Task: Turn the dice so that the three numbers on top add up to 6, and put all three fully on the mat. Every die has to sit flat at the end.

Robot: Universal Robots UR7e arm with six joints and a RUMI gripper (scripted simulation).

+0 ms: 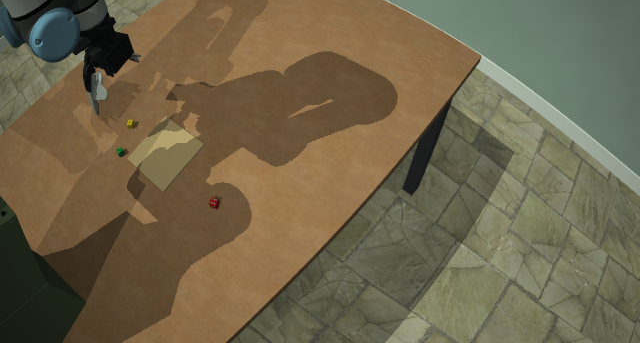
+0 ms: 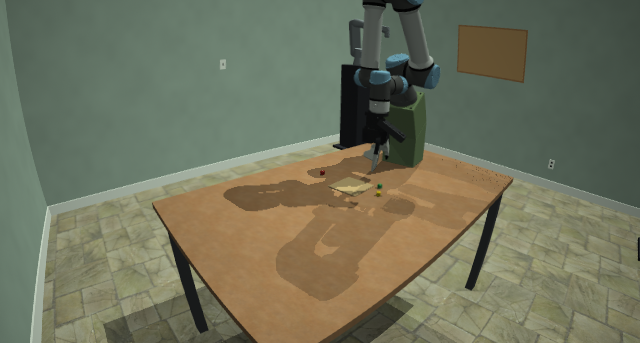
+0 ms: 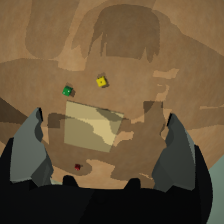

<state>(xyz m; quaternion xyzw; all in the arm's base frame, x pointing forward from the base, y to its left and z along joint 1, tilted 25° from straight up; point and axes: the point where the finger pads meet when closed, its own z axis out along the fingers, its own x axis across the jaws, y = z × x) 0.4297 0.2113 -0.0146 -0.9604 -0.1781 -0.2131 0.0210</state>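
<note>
A yellow die (image 1: 130, 124) (image 2: 378, 193) (image 3: 102, 81) lies on the table off the mat; its top seems to show one pip. A green die (image 1: 120, 152) (image 2: 379, 186) (image 3: 67, 91) lies beside the mat, its top number too small to read. A red die (image 1: 214, 202) (image 2: 322, 172) (image 3: 77, 167) lies off the mat's other side, with several white pips on top. The pale mat (image 1: 164, 180) (image 2: 352, 187) (image 3: 85, 139) bears no die. My gripper (image 1: 116, 86) (image 2: 380, 163) (image 3: 105, 111) is open and empty, above the table and clear of the dice.
The green robot pedestal (image 1: 30, 288) (image 2: 407, 138) stands at the table's edge. The wooden table (image 1: 300, 198) (image 2: 210, 228) carries broad arm shadows, which partly cover the mat and the area around the red die.
</note>
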